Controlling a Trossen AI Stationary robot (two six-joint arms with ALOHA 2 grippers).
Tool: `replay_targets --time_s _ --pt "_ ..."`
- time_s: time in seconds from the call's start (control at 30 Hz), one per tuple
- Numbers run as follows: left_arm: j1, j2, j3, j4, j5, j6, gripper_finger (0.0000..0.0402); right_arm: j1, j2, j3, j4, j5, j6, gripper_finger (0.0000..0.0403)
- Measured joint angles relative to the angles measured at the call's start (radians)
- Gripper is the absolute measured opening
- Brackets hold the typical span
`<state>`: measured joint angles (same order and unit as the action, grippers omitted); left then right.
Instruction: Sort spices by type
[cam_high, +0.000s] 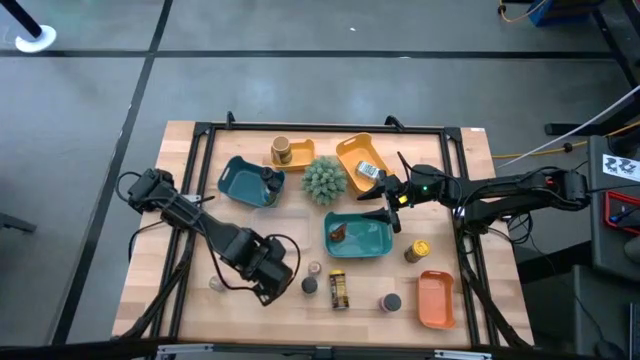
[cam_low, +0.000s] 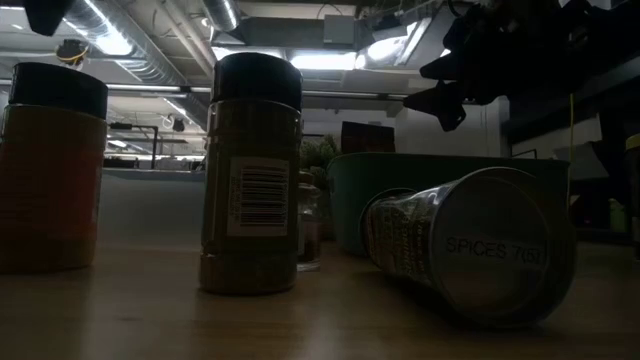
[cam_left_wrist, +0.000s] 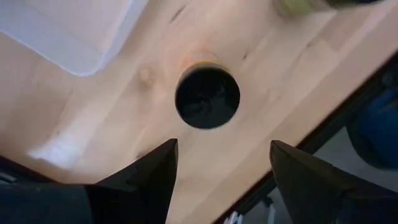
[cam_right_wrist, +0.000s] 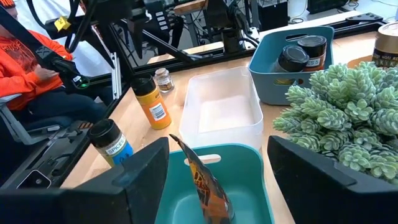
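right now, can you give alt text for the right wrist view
An amber packet stands in a teal tray between the right gripper's open jaws. Beyond sit a clear tray, a green spiky plant and a yellow jar.

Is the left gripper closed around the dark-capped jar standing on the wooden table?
No. In the left wrist view the left gripper hangs open above the dark-capped jar, its fingers clear of the cap.

Open wood around upright black-capped orange jar (cam_left_wrist: 207, 93) below spread left gripper (cam_left_wrist: 222, 163); clear plastic tray (cam_left_wrist: 74, 31) near at 10 o'clock in wrist view. Seen from above: green spiky ball plant (cam_high: 324, 179) crowding at 9 o'clock of right gripper (cam_high: 384, 205); teal rectangular tray (cam_high: 372, 243) at 7, holding amber packet (cam_right_wrist: 208, 190).
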<state>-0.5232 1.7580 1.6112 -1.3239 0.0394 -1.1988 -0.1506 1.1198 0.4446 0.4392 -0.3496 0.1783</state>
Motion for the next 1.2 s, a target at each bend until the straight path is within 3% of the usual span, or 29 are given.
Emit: replay_targets --time_s 0.2,1.2 --pt "-0.007 0.0 0.0 -0.002 -0.029 -0.06 0.0237 0.0 0.0 0.0 -0.001 -0.001 0.0 0.0273" --pt "-0.006 0.071 -0.014 -0.009 -0.066 -0.081 0.0237 0.0 0.0 0.0 -0.017 -0.003 0.0 0.0273"
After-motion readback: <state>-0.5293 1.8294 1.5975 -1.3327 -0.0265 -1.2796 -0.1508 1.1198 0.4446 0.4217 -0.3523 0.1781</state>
